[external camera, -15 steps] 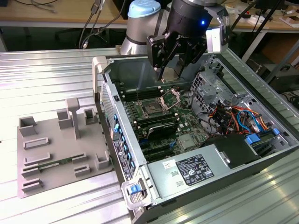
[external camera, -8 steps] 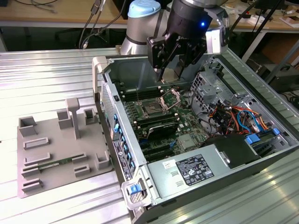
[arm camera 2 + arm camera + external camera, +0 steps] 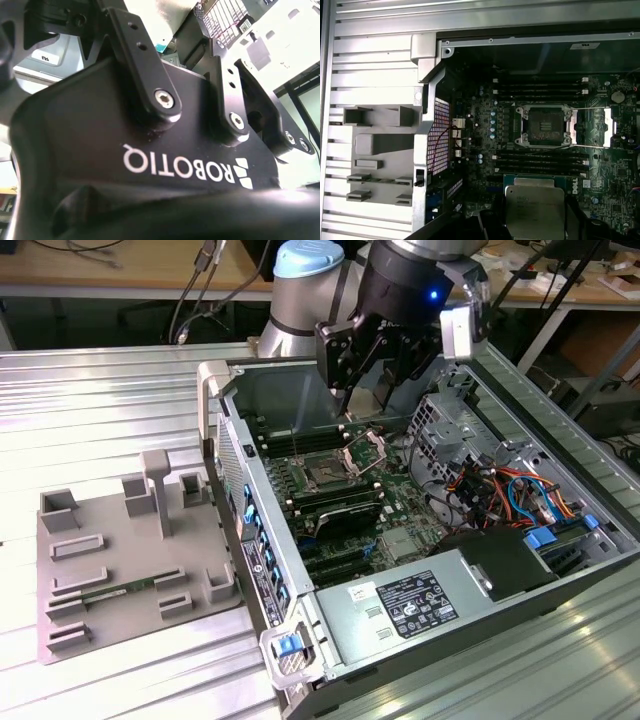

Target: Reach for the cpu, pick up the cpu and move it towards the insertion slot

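Observation:
The cpu (image 3: 535,210), a flat silver-topped square chip with a green edge, sits close under the camera in the first wrist view, between two dark fingers (image 3: 488,227) of my gripper (image 3: 535,222). The gripper looks shut on its sides. The insertion slot (image 3: 545,126) is a dark square socket in a silver frame, apart from the cpu beyond a row of memory slots. In the exterior view my gripper (image 3: 372,390) hangs over the back of the open computer case, above the insertion slot (image 3: 330,476), whose bracket (image 3: 366,451) stands hinged open. The gripper's black linkage (image 3: 150,100) shows in the second wrist view.
Black memory slots (image 3: 542,89) flank the socket on both sides. A metal drive cage (image 3: 445,425), coloured cables (image 3: 505,490) and a power supply (image 3: 415,605) crowd the exterior view's right. A grey fixture tray (image 3: 130,560) lies outside the case wall (image 3: 232,475) on the ribbed table.

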`<state>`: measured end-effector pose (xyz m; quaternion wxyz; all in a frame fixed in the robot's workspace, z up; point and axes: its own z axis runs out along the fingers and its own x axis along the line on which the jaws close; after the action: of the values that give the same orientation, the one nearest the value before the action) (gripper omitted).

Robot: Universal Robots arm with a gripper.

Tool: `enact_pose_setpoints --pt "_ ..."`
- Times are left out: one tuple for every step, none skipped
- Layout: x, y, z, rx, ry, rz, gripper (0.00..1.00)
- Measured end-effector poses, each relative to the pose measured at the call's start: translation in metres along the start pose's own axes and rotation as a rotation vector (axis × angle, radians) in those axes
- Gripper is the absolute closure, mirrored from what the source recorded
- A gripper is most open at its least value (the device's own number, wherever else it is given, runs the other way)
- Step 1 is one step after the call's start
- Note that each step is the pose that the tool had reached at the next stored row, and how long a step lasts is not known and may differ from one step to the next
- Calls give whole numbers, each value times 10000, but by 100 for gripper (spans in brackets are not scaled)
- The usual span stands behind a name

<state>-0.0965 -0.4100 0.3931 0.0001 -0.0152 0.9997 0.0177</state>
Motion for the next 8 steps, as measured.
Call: enact_pose_setpoints --pt "-2 0 8 -1 0 0 45" --pt "-4 0 13 0 0 0 45" --pt "-6 -1 19 0 1 0 45" --pt "-7 -1 22 0 0 0 45" --pt "-7 -1 26 0 0 0 45" --pt "-9 -1 30 0 0 0 45" --pt "-9 -1 33 0 0 1 45" --pt "-10 -2 37 0 0 0 45"
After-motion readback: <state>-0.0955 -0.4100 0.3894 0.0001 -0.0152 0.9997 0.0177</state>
